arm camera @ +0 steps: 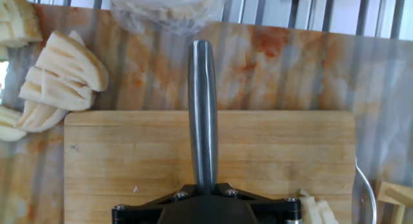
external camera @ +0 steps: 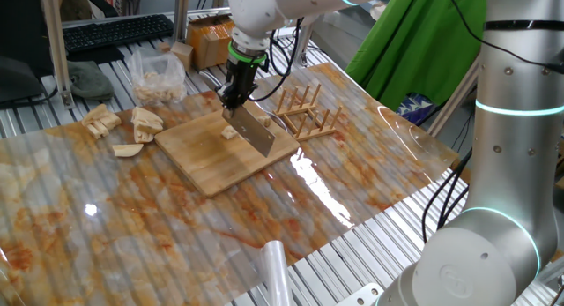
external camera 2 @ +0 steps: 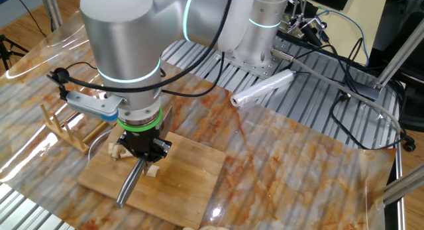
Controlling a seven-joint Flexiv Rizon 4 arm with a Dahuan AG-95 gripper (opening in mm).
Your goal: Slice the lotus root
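A: Fingers clamped tight on the steel knife handle; our black two-finger gripper [external camera: 236, 98] points straight down, with the flat grey cleaver blade [external camera: 253, 132] over the rectangular bamboo cutting board [external camera: 204, 156].

B: Lotus root?

A: A small pale lotus root piece [external camera: 229, 131] sits on the board just beside the blade; in the other fixed view a pale chunk [external camera 2: 153, 170] lies close under the gripper. Whether the edge touches it, we cannot tell.

B: For a clean slice?

A: We judge: keep the blade upright, press straight down, stay inside the board's edges.

B: Surroundings?

A: Cut pale wedges [external camera: 141, 123] lie off the board on the marbled orange plastic sheet [external camera: 106, 227]. A clear bag of pieces [external camera: 157, 79] is behind, a wooden dish rack [external camera: 304, 113] just beside the board. That rack is our nearest obstacle.
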